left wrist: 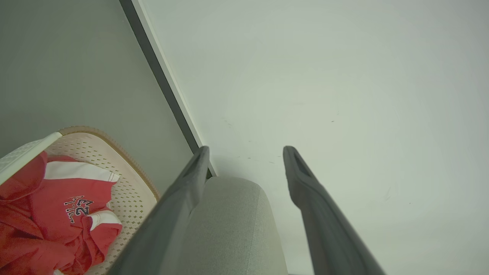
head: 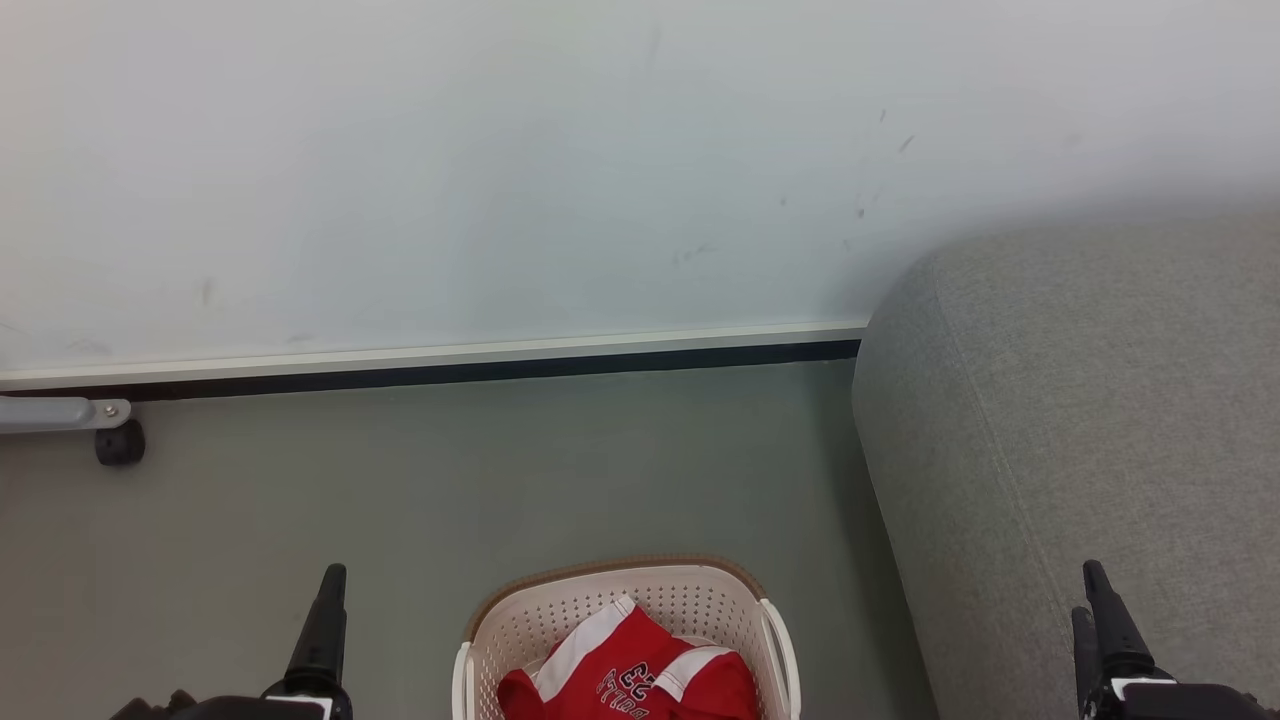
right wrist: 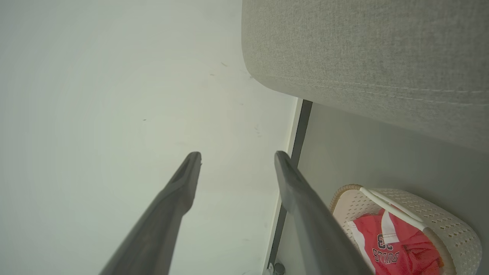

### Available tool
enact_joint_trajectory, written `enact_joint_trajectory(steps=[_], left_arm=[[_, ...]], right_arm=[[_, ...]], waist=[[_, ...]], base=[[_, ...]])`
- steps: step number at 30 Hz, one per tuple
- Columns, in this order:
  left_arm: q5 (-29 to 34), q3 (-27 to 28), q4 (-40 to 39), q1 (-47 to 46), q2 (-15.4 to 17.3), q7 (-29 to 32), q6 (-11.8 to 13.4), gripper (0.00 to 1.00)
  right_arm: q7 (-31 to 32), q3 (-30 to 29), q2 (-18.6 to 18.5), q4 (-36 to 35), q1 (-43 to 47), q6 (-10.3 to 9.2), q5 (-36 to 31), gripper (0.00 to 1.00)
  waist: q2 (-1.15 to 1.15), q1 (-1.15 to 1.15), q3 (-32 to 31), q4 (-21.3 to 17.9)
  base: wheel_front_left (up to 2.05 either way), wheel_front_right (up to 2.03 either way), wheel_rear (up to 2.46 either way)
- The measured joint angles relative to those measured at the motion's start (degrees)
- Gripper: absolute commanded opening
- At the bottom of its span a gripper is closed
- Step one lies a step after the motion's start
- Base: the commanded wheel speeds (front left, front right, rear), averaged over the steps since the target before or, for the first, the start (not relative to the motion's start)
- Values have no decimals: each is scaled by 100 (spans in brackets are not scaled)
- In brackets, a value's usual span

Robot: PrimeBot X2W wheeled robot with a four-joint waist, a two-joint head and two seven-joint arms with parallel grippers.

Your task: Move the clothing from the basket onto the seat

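Sitting on the grey-green floor (head: 400, 500) just in front of the robot, the basket (head: 560, 600) holds the clothing (head: 630, 670). It is a rumpled red heap with white panels and dark lettering, and the number 23 can be read on it from the left wrist view. All of the clothing I can see lies inside the basket, below its brown rim.

The seat (head: 1080, 420) stands to the basket's right, near it but apart, with a strip of floor between them. Its rounded end points toward the pale wall (head: 600, 150), which meets the floor at a dark skirting line (head: 500, 368).

The left end effector (left wrist: 246, 149) hangs to the left of the basket with its two dark fingers spread wide and nothing between them. The right end effector (right wrist: 237, 154) is raised to the right of the basket, showing against the seat's grey fabric in the head view. Its fingers are also wide apart and empty. Neither end effector touches the basket or the clothing.

Over by the wall at the far left, a small black caster (head: 119, 442) sits under a grey bracket.
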Motion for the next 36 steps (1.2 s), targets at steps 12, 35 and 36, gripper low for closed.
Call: enact_joint_trajectory(steps=[12,35,36], left_arm=[[1255,-265,-245,-38,16,-256,256,100],[3958,-846,-503,-116,371,-745,635,100],[4081,-862,-516,-116,380,-756,645,100]], right_arm=[[-250,321,-49,-289,15,-208,-1204,100],[-728,1033,-352,-619,79,-512,-3472,100],[-756,1058,-361,-623,79,-535,-3567,100]], waist=[[0,0,-8,6],[0,0,-5,3],[0,0,-5,4]], base=[[0,0,0],[0,0,0],[0,0,0]])
